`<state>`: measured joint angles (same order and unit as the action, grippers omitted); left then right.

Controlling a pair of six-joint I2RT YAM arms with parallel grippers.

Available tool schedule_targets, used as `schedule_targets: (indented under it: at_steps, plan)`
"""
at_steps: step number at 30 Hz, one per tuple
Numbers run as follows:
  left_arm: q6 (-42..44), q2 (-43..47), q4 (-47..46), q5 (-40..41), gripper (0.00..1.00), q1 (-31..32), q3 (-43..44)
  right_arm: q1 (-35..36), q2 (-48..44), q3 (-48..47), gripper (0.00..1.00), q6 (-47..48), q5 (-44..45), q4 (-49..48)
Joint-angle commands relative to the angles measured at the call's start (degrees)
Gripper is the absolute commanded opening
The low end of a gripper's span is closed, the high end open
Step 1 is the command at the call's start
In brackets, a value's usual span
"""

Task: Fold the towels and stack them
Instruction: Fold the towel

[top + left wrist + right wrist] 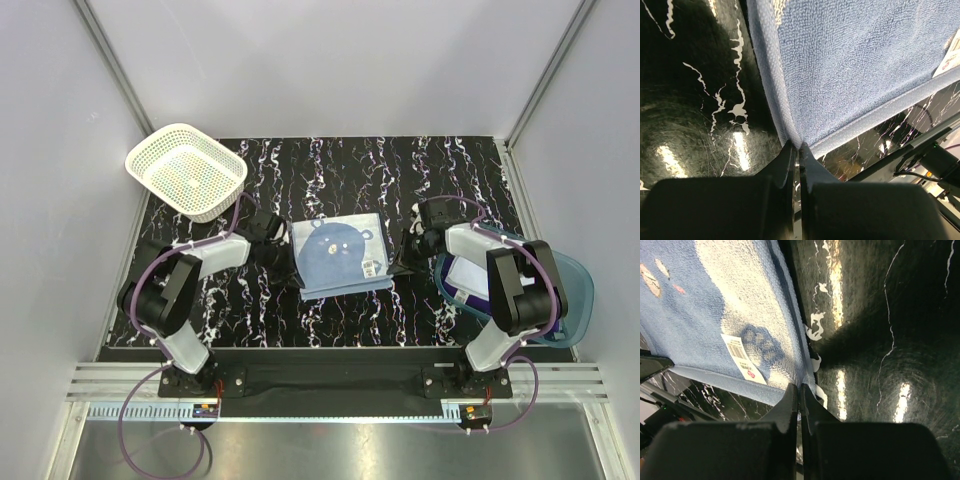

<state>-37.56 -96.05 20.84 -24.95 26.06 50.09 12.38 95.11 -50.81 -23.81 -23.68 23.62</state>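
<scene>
Spread flat and roughly square at the middle of a glossy black tabletop veined with white (pixel 330 170): the light blue terry towel with a blue bear-face print (pixel 338 255), print side up, lying between the two arms. Flanked on its left side by the left gripper (pixel 272 246) and on its right side by the right gripper (pixel 404 256), both low at table level and both touching the cloth. From the left wrist, a field of blue loops bounded by two hemmed edges that run together into a corner, that corner tucked into the very tips of the black fingers (pixel 780 170); fingers pressed together, clamped on the towel, no gap showing between them. Much the same from the right wrist: black fingers (pixel 815 415) closed tip to tip on a corner of the towel, where the side hem meets the lower hem. Just beside that corner, on the cloth, a dark blue paw print (pixel 762 345) and a small white barcode label (pixel 742 357) sewn at the hem. At the far left corner of the table, well apart from the towel, a white lattice plastic basket (pixel 185 172), tilted slightly. At the right edge, under the right arm, a translucent blue plastic tub (pixel 585 285), with a white patch (pixel 466 272) inside it, too covered to identify.
</scene>
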Motion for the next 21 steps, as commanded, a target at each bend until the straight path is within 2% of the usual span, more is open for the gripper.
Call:
schedule_targets:
  at_steps: [1,4,7,15,21]
  plan:
    - [1.4,2.6,4.3,2.9,0.0,-0.4,3.2,-0.3,-1.1,-4.8,0.0,1.5,2.1,1.2]
    - [2.1,5.3,9.4,3.6,0.0,-0.3,8.6,-0.3,-3.8,-10.1,0.0,2.2,3.3,7.6]
    - [1.6,8.5,11.0,3.8,0.0,-0.3,9.4,-0.3,-6.8,-10.0,0.0,1.7,4.0,9.3]
    - [-0.1,8.3,4.2,1.4,0.0,0.7,-2.3,-0.3,-9.2,3.7,0.0,-1.0,0.7,1.5]
    - [-0.6,5.0,-0.3,0.3,0.0,1.5,-5.3,-0.2,-6.5,6.7,0.0,-1.1,0.0,-2.0]
